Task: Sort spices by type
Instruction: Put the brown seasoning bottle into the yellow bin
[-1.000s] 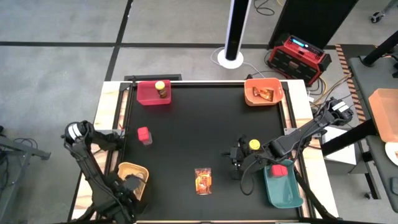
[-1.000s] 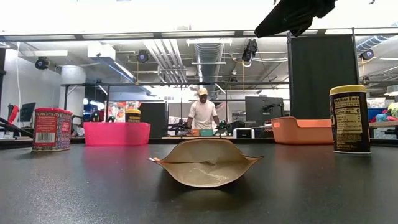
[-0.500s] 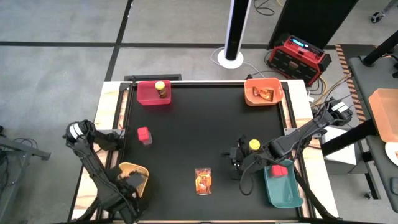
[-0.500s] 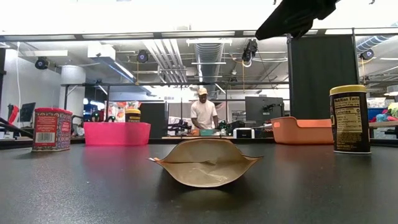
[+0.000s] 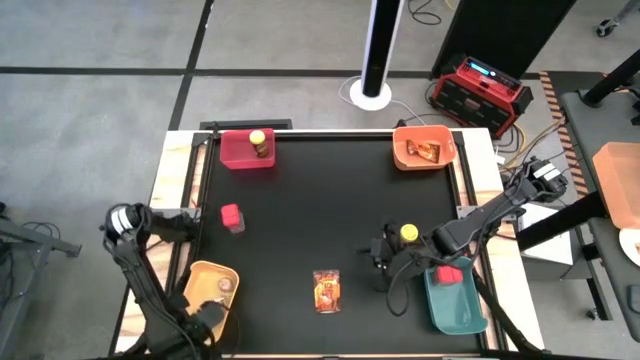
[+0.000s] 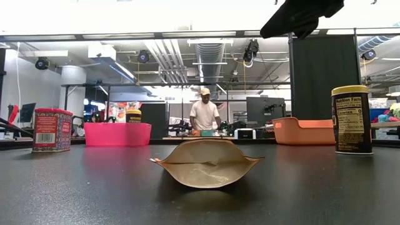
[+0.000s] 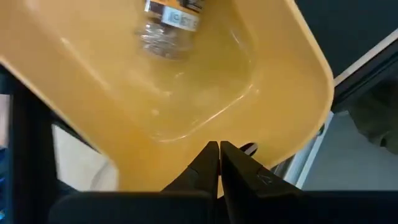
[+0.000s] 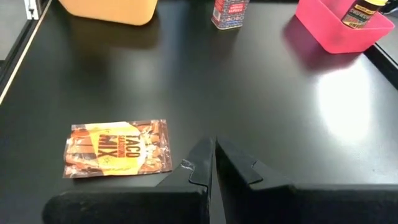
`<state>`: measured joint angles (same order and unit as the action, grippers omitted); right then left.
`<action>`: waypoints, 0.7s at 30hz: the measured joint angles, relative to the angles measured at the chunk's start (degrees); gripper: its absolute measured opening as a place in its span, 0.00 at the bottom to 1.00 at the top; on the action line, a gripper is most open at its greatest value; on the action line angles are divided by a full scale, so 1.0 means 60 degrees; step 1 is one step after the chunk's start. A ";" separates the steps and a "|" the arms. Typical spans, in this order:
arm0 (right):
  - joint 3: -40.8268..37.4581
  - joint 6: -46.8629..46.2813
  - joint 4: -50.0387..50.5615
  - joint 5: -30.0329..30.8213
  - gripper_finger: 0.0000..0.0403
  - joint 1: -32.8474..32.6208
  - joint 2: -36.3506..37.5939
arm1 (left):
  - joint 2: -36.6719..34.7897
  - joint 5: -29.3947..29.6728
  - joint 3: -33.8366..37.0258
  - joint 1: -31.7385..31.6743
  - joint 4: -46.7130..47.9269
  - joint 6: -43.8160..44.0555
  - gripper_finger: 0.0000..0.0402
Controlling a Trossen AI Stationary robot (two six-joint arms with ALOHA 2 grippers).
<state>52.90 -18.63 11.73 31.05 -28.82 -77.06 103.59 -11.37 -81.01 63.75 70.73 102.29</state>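
A taco mix packet (image 5: 326, 290) lies flat at the counter's (image 5: 310, 215) near edge; a second packet (image 5: 423, 151) sits in the orange bin (image 5: 424, 147), in plain view. Two yellow-lidded jars show: one (image 5: 259, 143) in the pink bin (image 5: 247, 149), one (image 5: 408, 233) just beside the right end effector (image 5: 378, 262), fingers pressed together and empty. Two red tins: one (image 5: 232, 217) stands loose, one (image 5: 449, 273) lies in the teal bin (image 5: 455, 298). One small round jar (image 7: 169, 25), cropped, rests in the yellow bin (image 5: 212, 287). The left end effector (image 7: 219, 163) hangs over that bin's rim, fingers closed, empty.
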 joint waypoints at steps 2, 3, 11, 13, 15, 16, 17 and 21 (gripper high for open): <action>0.0000 0.0000 -0.0001 -0.0001 0.03 -0.0049 0.0000 | 0.0160 0.0008 0.0000 -0.0004 -0.0194 -0.0027 0.00; 0.0000 0.0000 -0.0002 -0.0004 0.03 -0.0064 0.0000 | 0.0255 0.0014 0.0000 -0.0004 -0.0262 -0.0077 0.00; 0.0000 -0.0040 0.0000 -0.0004 0.03 -0.0117 0.0004 | 0.0543 0.0240 -0.0014 -0.0107 -0.1172 -0.0554 0.00; 0.0000 -0.0047 -0.0002 -0.0003 0.03 -0.0117 0.0004 | 0.0543 0.0480 -0.0073 -0.0113 -0.1241 -0.0548 0.00; 0.0000 -0.0047 0.0000 0.0000 0.03 -0.0117 0.0004 | 0.0543 0.0749 -0.0145 -0.0109 -0.1292 -0.0544 0.00; 0.0000 -0.0047 0.0000 0.0000 0.03 -0.0117 0.0004 | 0.0543 0.0841 -0.0166 -0.0111 -0.1263 -0.0544 0.00; 0.0000 -0.0047 0.0000 0.0000 0.03 -0.0117 0.0004 | 0.0543 0.0908 -0.0175 -0.0114 -0.1235 -0.0544 0.00; 0.0000 -0.0047 0.0000 0.0000 0.03 -0.0117 0.0004 | 0.0543 0.1115 -0.0175 -0.0127 -0.1022 -0.0565 0.00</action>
<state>52.90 -18.92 11.73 31.05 -29.52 -77.03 106.85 -4.68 -82.06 62.98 64.60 98.90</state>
